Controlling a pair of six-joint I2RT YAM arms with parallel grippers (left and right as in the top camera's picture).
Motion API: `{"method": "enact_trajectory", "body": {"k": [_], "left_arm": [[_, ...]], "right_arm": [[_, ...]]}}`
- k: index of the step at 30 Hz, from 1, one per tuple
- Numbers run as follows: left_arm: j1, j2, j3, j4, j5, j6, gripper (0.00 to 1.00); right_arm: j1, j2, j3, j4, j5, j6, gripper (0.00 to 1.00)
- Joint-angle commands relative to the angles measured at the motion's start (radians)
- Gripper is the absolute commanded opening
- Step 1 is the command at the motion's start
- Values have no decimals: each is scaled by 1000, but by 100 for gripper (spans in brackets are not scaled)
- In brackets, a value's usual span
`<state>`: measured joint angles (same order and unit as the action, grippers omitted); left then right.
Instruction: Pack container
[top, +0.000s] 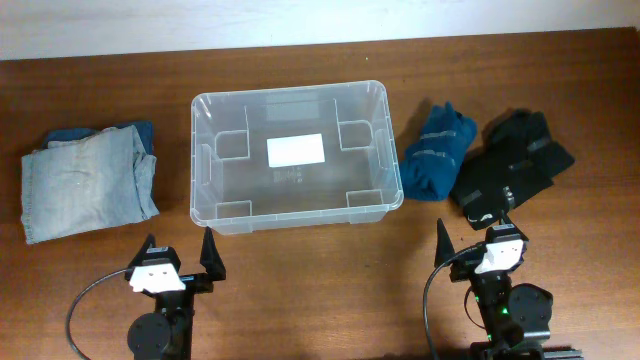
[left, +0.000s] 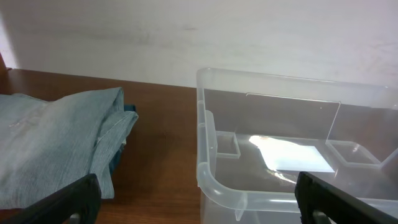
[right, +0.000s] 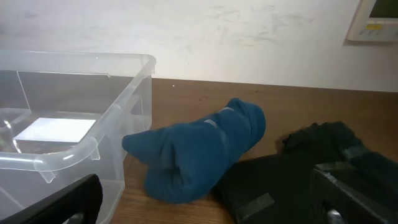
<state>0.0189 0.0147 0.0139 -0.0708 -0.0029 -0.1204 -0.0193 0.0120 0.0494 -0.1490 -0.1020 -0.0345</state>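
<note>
Left end effector (left: 196, 186) fingers (left: 73, 200) spread wide, nothing between them. Clear container (left: 210, 179) right of centre, corner nearest the camera, white label (left: 297, 157) on its base. Folded light denim (left: 56, 140) to the left, apart from it, on the brown table (left: 163, 146).

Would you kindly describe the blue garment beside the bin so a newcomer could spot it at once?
Find the clear plastic container at the centre. Just off its right short side lies a bunched blue garment, touching a black garment farther right. Its teal-blue colour separates it from that black neighbour and the pale denim far left.
</note>
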Motion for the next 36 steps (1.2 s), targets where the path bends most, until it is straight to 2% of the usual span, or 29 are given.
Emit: {"method": "enact_trajectory", "body": {"k": [1, 2, 4, 6, 8, 12, 14, 17, 19, 22, 24, 26, 30, 31, 34, 36], "left_arm": [[-3, -9, -5, 6, -13, -100, 99], [-3, -9, -3, 7, -81, -237, 99], [-3, -9, 21, 6, -172, -391, 99], [-3, -3, 71, -7, -207, -395, 99], [-1, 34, 158, -91, -282, -395, 99], [56, 200, 332, -215, -345, -395, 99], [106, 315, 416, -223, -311, -395, 99], [204, 526, 565, -222, -142, -377, 99], [288, 697, 678, -220, 57, -307, 99], [358, 848, 782, -215, 338, -194, 99], [386, 943, 836, -203, 497, -177, 99], [390, 1020, 860, -201, 578, -177, 99], [404, 1122, 860, -249, 572, -170, 100], [427, 1152, 860, -304, 492, -288, 99], [491, 1193, 858, -446, 312, -521, 99], [549, 1207, 842, -487, 292, -566, 99]], "right_arm": [[-8, -8, -8, 0, 8, -3, 98], [-8, -8, -8, 0, 9, -3, 98], [-8, -8, -8, 0, 9, -3, 98], [-8, -8, -8, 0, 9, -3, 98], [-8, -8, -8, 0, 9, -3, 98], [-8, -8, -8, 0, 9, -3, 98], [-8, -8, -8, 0, 9, -3, 98], [-8, -8, -8, 0, 9, -3, 98], [-8, -8, -8, 0, 9, -3, 98], [-8, -8, -8, 0, 9, -3, 98], [-8, -8, -8, 0, 9, -3, 98], [-8, -8, -8, 0, 9, -3, 99], [-8, -8, -8, 0, 9, -3, 98], [-8, -8, -8, 0, 8, -3, 98], [-8, -8, -8, 0, 9, -3, 98], [-8, -8, -8, 0, 9, -3, 98]]}}
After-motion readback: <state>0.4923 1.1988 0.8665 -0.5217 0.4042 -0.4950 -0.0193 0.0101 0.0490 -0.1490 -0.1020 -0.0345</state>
